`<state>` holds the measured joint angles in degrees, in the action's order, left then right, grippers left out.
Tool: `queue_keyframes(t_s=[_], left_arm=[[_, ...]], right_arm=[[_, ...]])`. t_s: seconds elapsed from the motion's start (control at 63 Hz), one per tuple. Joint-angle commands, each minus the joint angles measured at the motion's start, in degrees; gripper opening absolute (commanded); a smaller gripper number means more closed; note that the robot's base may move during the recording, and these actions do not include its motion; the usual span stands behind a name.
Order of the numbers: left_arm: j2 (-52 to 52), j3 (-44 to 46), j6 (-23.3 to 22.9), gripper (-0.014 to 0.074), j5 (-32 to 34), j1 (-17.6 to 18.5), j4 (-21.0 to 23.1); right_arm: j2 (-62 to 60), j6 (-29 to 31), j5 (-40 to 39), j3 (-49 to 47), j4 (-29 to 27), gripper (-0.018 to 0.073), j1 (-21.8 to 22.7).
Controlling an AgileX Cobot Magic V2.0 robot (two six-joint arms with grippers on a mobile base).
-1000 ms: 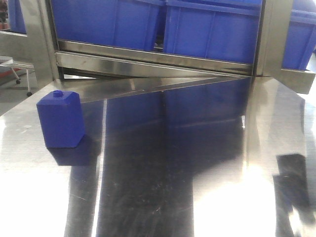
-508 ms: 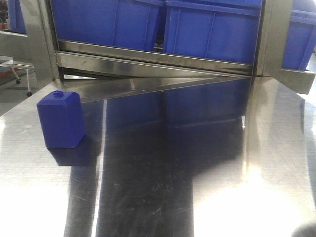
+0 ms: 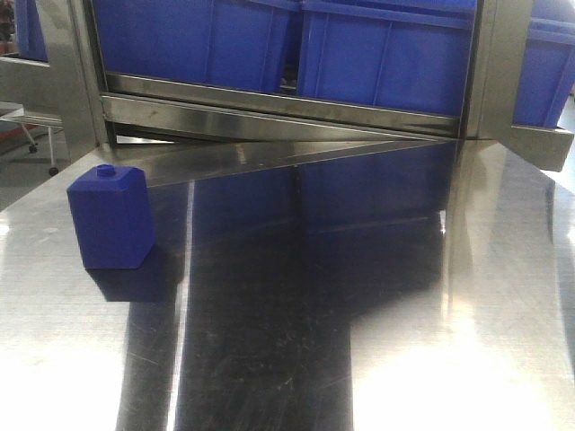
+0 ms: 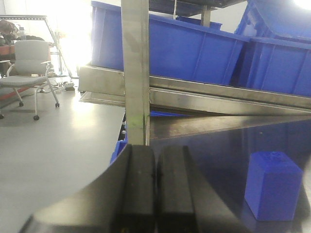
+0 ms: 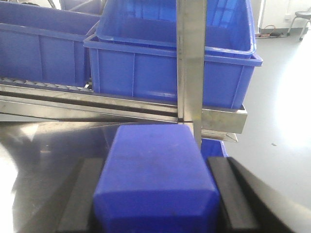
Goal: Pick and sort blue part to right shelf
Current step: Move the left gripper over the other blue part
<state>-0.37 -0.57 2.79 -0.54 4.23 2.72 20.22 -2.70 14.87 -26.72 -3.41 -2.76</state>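
The blue part [image 5: 156,182] is a solid dark-blue block that fills the lower middle of the right wrist view; its cap end is hidden. My right gripper [image 5: 155,161] is shut on it, one black finger [image 5: 80,194] against each side. Ahead of it stands the right shelf [image 5: 214,119], a steel rack with large blue bins [image 5: 165,68] on roller tracks. My left gripper [image 4: 156,151] is shut with nothing in it, low beside the table's left edge. Neither gripper shows in the front view.
A similar blue block with a tiny round knob [image 3: 110,220] stands upright on the steel table [image 3: 359,296] at the left, also to the right of my left gripper [image 4: 272,184]. A steel rack post [image 4: 135,73] rises ahead. An office chair [image 4: 26,63] stands far left.
A dark shape at the front view's lower right slid down and out of frame. The knobbed block has not moved.
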Motion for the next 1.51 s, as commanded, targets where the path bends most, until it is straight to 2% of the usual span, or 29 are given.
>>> queue_keyframes(t_s=[0.0,0.968,1.111,1.285,1.333,1.396,1.491], left_arm=[[-1.08,-1.18,-0.66,0.0123,4.81,0.29,0.02],[0.76,0.36,-0.66,0.0123,4.82,0.29,0.19],[7.61,4.73,-0.66,0.0123,4.83,0.29,4.9],[19.14,10.51,-0.66,0.0123,4.95,0.29,5.61],[21.66,11.91,-0.66,0.0123,4.57,0.29,8.85],[26.55,14.8,-0.66,0.0123,4.41,0.29,15.77],[32.66,18.96,-0.66,0.0123,2.56,0.29,16.48]], right_arm=[[0.21,0.56,-5.31,-1.74,0.47,0.0281,0.4],[0.21,0.56,-5.31,-1.74,0.47,0.0281,0.4],[0.21,0.56,-5.31,-1.74,0.47,0.0281,0.4],[0.21,0.56,-5.31,-1.74,0.47,0.0281,0.4],[0.21,0.56,-5.31,-1.74,0.47,0.0281,0.4],[0.21,0.56,-5.31,-1.74,0.47,0.0281,0.4],[0.21,0.56,-5.31,-1.74,0.47,0.0281,0.4]])
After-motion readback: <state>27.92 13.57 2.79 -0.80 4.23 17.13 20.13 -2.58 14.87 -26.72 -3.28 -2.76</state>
